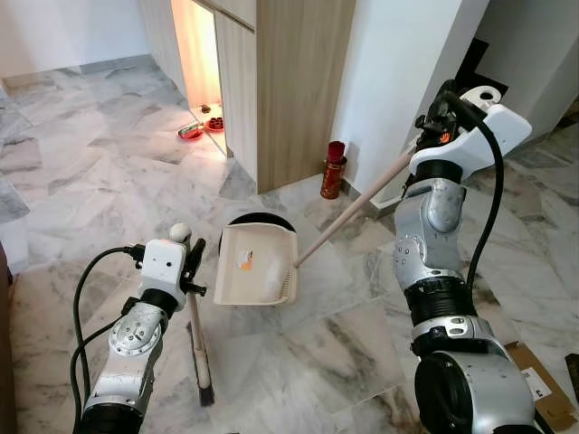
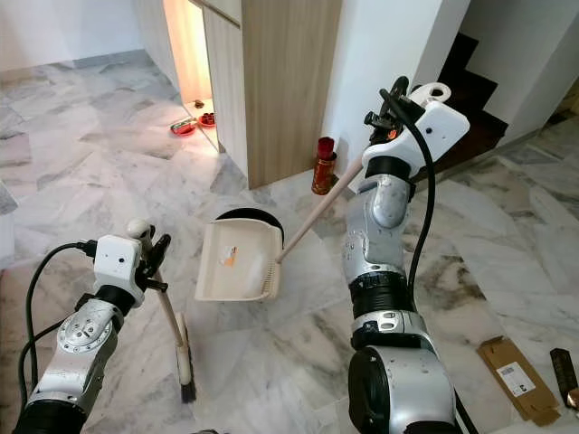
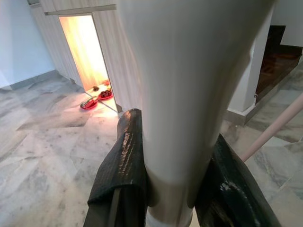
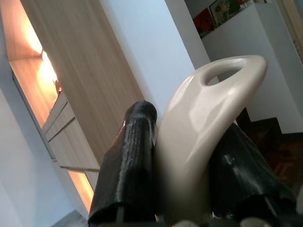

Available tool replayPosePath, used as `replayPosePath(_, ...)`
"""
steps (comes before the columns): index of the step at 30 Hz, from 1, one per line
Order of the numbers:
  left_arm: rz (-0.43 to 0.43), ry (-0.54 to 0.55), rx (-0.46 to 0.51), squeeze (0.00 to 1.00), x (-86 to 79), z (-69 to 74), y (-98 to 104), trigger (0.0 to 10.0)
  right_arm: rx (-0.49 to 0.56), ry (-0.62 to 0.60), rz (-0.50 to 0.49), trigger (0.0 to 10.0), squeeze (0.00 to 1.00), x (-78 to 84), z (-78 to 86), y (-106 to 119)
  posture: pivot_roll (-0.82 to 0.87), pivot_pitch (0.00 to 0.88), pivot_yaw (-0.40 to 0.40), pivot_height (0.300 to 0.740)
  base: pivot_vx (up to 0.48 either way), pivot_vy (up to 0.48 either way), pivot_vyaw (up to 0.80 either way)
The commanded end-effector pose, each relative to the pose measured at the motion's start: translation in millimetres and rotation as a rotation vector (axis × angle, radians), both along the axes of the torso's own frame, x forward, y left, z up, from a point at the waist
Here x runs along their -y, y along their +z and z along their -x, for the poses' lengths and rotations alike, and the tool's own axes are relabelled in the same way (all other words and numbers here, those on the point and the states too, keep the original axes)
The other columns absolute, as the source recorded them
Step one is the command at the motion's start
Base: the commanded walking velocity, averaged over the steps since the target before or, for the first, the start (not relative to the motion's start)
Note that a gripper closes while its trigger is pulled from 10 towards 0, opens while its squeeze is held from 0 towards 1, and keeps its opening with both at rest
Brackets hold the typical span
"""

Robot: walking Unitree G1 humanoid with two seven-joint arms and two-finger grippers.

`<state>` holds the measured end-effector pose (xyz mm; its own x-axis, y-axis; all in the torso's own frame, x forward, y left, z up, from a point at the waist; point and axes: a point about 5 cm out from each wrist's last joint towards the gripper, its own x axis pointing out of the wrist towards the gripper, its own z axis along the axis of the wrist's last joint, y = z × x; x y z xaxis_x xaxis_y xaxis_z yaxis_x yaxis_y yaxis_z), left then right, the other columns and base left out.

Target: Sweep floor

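Observation:
A cream dustpan [image 1: 256, 264] is held above the marble floor, its pan holding a little orange and white debris. Its long pale handle [image 1: 354, 209] slopes up to my right gripper [image 1: 450, 101], which is shut on the looped cream handle end [image 4: 208, 113]. My left gripper [image 1: 190, 258] is shut on the cream broom handle [image 3: 189, 94]. The broom [image 1: 200, 348] stands upright to the left of the dustpan, with its dark bristle head [image 1: 206, 394] on the floor.
A red canister [image 1: 333, 169] stands by the white wall behind the dustpan. A wooden cabinet [image 1: 271, 81] has a lit gap with red bowls [image 1: 201, 127] on the floor. A cardboard piece [image 2: 517, 379] lies at the right. Dark stairs [image 2: 470, 99] rise behind.

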<state>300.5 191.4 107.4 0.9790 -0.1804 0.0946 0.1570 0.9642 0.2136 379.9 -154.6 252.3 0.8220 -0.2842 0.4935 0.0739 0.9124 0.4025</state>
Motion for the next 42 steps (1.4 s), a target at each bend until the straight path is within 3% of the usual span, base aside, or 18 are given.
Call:
replayPosePath(1,-0.024,0.003,0.043,0.0,-1.9,-1.4,7.6,10.0,0.099,-0.01,0.004,10.0,0.0,0.6,2.0,23.9,0.22,0.0,-0.071,0.74,0.0,0.0,0.0)
replayPosePath(15,-0.023,0.014,0.048,0.0,-2.4,-1.3,8.2,10.0,0.088,0.045,-0.013,10.0,0.0,-4.6,-1.0,23.9,0.22,0.0,-0.075,0.74,0.0,0.0,0.0)
replayPosePath(42,-0.034,0.032,0.046,0.0,-3.9,-1.6,7.5,10.0,0.072,0.083,-0.004,10.0,0.0,-8.0,-3.3,20.9,0.22,0.0,-0.076,0.74,0.302,0.0,0.0)
